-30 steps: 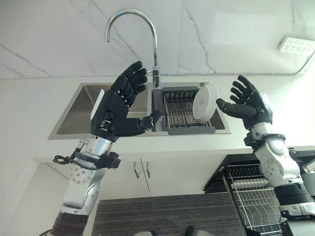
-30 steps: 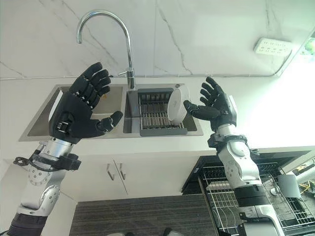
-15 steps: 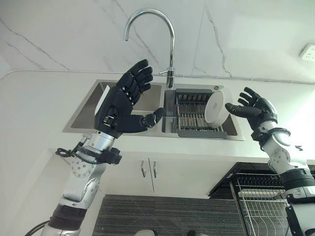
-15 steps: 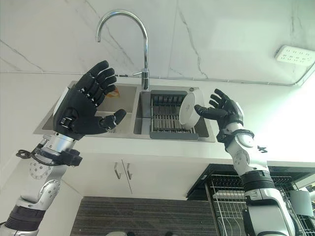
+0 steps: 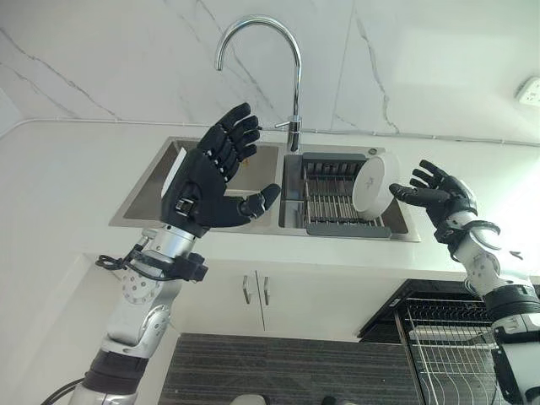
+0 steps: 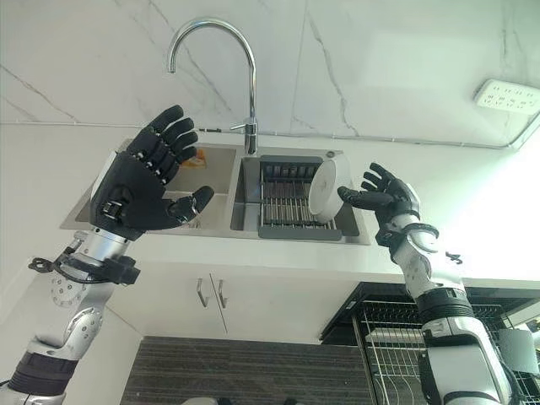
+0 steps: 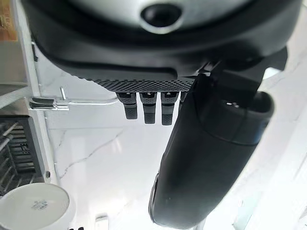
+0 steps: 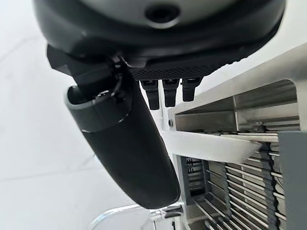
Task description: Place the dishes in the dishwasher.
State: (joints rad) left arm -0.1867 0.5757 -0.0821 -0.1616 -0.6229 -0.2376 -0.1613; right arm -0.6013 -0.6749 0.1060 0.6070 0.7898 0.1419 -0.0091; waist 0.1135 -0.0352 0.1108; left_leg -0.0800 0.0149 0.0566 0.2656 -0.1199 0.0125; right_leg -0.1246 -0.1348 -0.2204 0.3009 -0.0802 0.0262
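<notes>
A white plate [image 5: 374, 183] stands on edge at the right end of the grey drying rack [image 5: 331, 199] in the right basin of the steel sink [image 5: 143, 192]. My right hand [image 5: 440, 192] is open just right of the plate, thumb almost at its rim, holding nothing. The plate's edge [image 8: 211, 143] shows past its thumb in the right wrist view. My left hand [image 5: 207, 180] is raised open over the left basin, palm facing right, empty. The open dishwasher's wire rack [image 5: 439, 346] sits at the lower right, below the counter.
A tall curved tap [image 5: 287, 76] rises behind the sink's middle. A small orange item [image 6: 192, 157] lies in the left basin. White cabinet doors with handles [image 5: 253, 289] sit under the counter. A wall socket [image 6: 508, 94] is at the upper right.
The camera shifted, so the sink sits further right in view. My right hand has moved in closer to the plate's right rim. The left hand stays raised and open.
</notes>
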